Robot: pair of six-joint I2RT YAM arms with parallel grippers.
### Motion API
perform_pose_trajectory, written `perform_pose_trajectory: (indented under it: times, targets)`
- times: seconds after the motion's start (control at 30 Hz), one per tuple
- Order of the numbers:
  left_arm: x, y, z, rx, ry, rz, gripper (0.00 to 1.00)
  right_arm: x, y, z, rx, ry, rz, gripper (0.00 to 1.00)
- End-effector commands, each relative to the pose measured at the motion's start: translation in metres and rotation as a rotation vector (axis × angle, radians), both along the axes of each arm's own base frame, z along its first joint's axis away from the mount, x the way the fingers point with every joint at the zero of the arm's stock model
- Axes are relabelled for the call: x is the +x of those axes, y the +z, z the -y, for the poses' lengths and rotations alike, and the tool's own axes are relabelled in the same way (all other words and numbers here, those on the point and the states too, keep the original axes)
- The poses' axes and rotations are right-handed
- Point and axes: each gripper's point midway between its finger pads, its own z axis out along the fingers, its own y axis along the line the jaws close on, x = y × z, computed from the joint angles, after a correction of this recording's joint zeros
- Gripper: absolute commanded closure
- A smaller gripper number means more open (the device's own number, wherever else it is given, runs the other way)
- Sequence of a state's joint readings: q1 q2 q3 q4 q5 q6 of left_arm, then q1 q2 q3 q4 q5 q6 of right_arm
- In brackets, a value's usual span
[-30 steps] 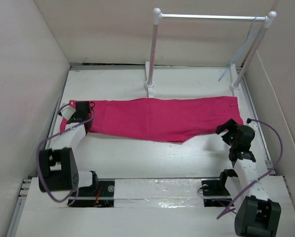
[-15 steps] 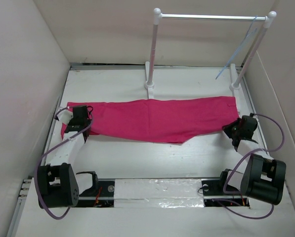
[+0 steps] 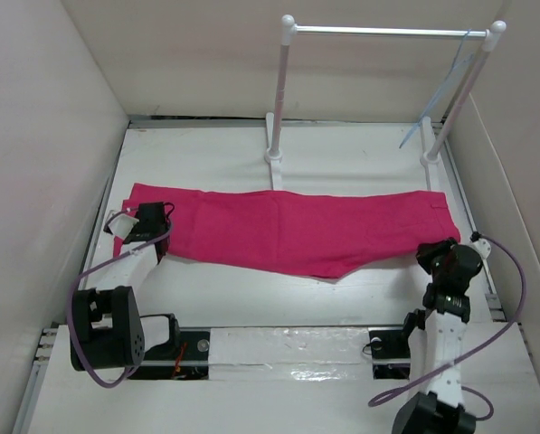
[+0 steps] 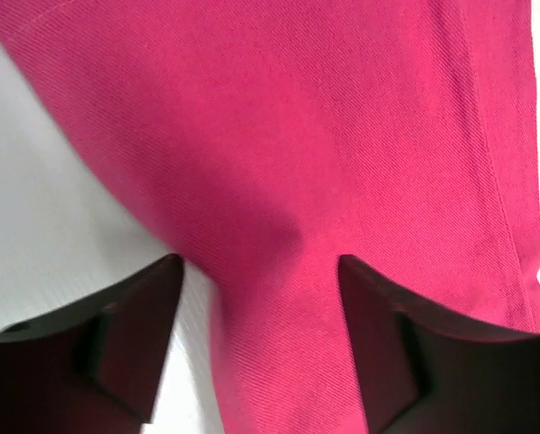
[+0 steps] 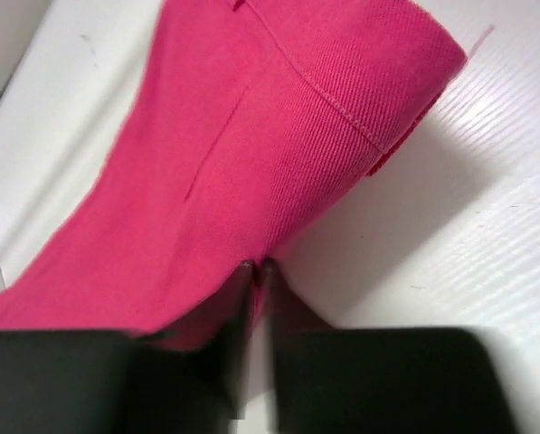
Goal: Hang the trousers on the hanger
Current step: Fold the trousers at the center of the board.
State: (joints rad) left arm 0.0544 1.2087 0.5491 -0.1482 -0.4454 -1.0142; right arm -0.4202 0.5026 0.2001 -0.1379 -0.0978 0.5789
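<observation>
Handling the trousers (image 3: 288,231): limp, light cloth; likely best gripped at the edges.
The right gripper (image 5: 256,271) pinches the end nearest the rack (image 3: 283,90); the left gripper (image 4: 260,298) is spread wide over the far end.

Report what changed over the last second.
The right pincer swung in to the waist end of the trousers and closed on it; that end shifted slightly toward the arms. The left pincer, shut on the leg end before, opened and let go. The hanger stayed hanging on the rack.
</observation>
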Motion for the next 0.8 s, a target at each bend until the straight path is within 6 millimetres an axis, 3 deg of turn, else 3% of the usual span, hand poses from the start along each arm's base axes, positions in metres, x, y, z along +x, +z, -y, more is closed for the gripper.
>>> perform_pose_trajectory:
  times: [0.0, 0.07, 0.13, 0.17, 0.2, 0.27, 0.3, 0.43, 0.47, 0.53, 0.57, 0.63, 0.73, 0.77]
  targets:
    - [0.001, 0.003, 0.003, -0.031, 0.012, 0.050, 0.29, -0.017, 0.007, 0.002, -0.043, -0.018, 0.016, 0.64]
    - [0.005, 0.009, 0.006, -0.032, -0.020, 0.084, 0.25, -0.018, 0.012, 0.005, -0.057, -0.032, 0.007, 0.18]
    - [0.010, 0.025, 0.011, -0.042, -0.050, 0.148, 0.25, -0.015, 0.027, 0.018, -0.106, -0.064, -0.013, 0.02]
    - [0.012, 0.033, 0.012, -0.044, -0.064, 0.181, 0.26, -0.014, 0.019, 0.024, -0.091, -0.084, -0.069, 0.00]
    - [0.015, 0.053, 0.017, -0.041, -0.087, 0.256, 0.26, -0.013, 0.020, 0.029, -0.092, -0.096, -0.090, 0.00]
    - [0.019, 0.074, 0.024, -0.022, -0.132, 0.340, 0.28, -0.007, 0.026, 0.045, -0.099, -0.148, -0.083, 0.00]
    - [0.020, 0.093, 0.033, -0.029, -0.186, 0.416, 0.32, -0.005, 0.015, 0.048, -0.055, -0.148, -0.102, 0.00]
    - [0.030, 0.134, 0.066, -0.055, -0.398, 0.591, 0.66, 0.002, -0.010, 0.061, 0.014, -0.185, -0.110, 0.00]
    - [0.031, 0.138, 0.071, -0.063, -0.432, 0.601, 0.81, 0.006, -0.009, 0.066, 0.016, -0.192, -0.100, 0.01]
    - [0.034, 0.143, 0.083, -0.084, -0.503, 0.609, 0.92, 0.013, -0.019, 0.065, 0.049, -0.172, -0.126, 0.01]
    - [0.035, 0.146, 0.090, -0.098, -0.540, 0.620, 1.00, 0.020, -0.014, 0.069, 0.040, -0.164, -0.101, 0.02]
    - [0.038, 0.151, 0.111, -0.144, -0.642, 0.653, 1.00, 0.024, -0.026, 0.071, 0.069, -0.175, -0.129, 0.03]
    - [0.043, 0.154, 0.128, -0.174, -0.727, 0.661, 1.00, 0.033, -0.023, 0.078, 0.091, -0.190, -0.106, 0.08]
    - [0.042, 0.154, 0.147, -0.172, -0.786, 0.653, 1.00, 0.036, -0.024, 0.080, 0.095, -0.194, -0.099, 0.13]
